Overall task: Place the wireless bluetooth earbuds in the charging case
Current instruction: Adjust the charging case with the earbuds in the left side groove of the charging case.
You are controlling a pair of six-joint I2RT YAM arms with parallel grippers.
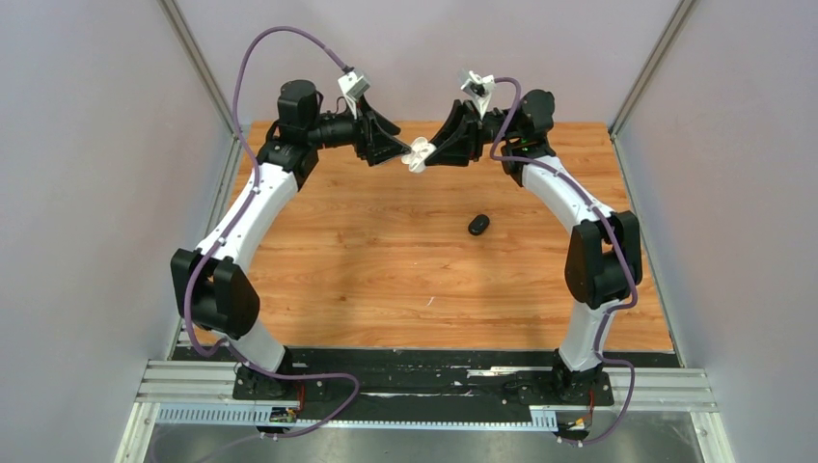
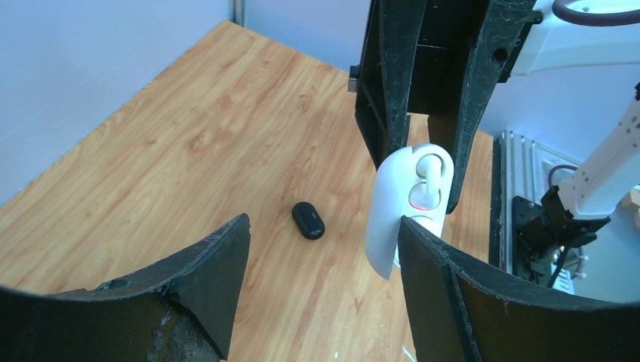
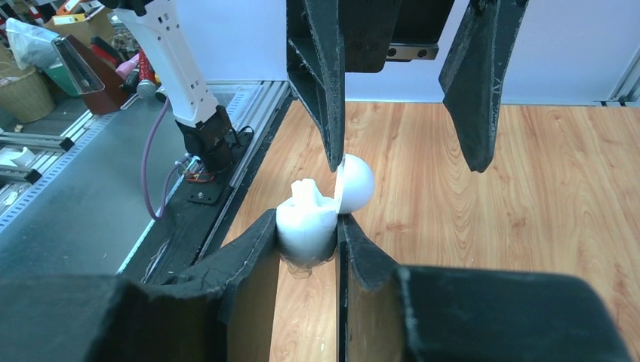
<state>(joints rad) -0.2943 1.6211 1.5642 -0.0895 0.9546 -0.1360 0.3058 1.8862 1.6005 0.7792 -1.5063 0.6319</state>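
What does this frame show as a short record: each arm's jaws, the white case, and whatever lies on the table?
right gripper: jaws shut on the white charging case, lifted off the table
left gripper: jaws open, one finger against the case's open lid
case contents: one white earbud seated, red light below it
on the table: small black oval object, untouched, nearer the right arm
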